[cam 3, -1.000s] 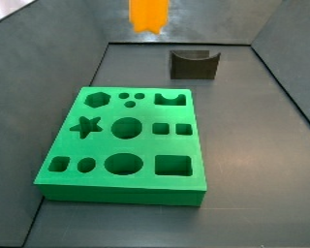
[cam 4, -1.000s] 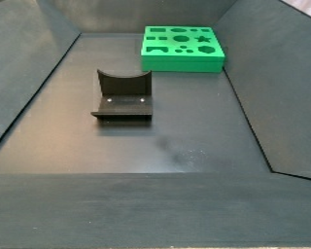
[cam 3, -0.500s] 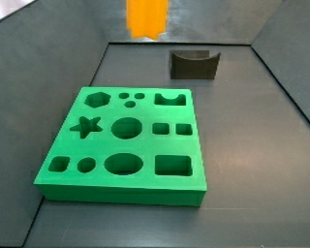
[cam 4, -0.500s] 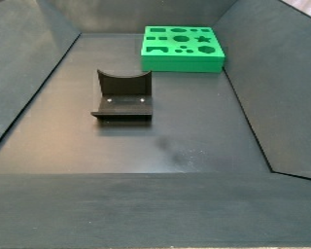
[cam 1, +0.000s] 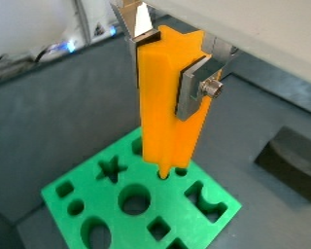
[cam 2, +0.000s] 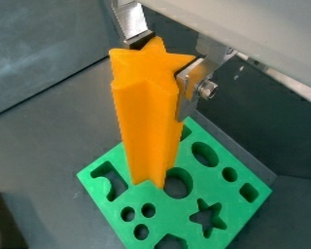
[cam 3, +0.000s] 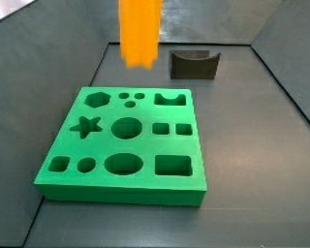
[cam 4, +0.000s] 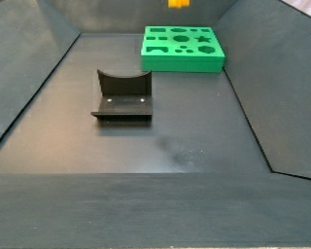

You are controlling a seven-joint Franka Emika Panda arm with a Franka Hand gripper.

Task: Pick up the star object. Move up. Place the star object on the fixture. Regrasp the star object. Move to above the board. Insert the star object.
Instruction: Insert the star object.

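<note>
The two-finger gripper (cam 1: 170,60) is closed on the upper part of the orange-yellow star-section peg (cam 1: 169,107), its flat silver finger plates (cam 1: 197,80) pressed against opposite ridged sides; both wrist views show this grip, with the peg (cam 2: 148,117) hanging lengthwise below the fingers (cam 2: 190,78). The peg is held upright and clear of every surface.

In a side view the peg (cam 3: 139,32) appears as a vertical orange bar in the air above the far end of the enclosure, over the dark floor just beyond the far edge of the large flat bright-green slab with cut-out holes (cam 3: 67,131). The gripper itself lies outside that picture. In a side view only the peg's lower tip (cam 4: 179,4) shows at the upper edge, above the green slab (cam 4: 155,62).

The slab lies flat on the floor. Its star-shaped cut-out (cam 3: 84,125) is open and unoccupied; the same cut-out is visible in both wrist views (cam 1: 112,171) (cam 2: 206,216), off to one side of the peg's lower end.

The small dark grey-black notched fixture (cam 3: 193,64) stands on the floor, well apart from the slab in a side view (cam 4: 121,95), with nothing resting in its notch.
</note>
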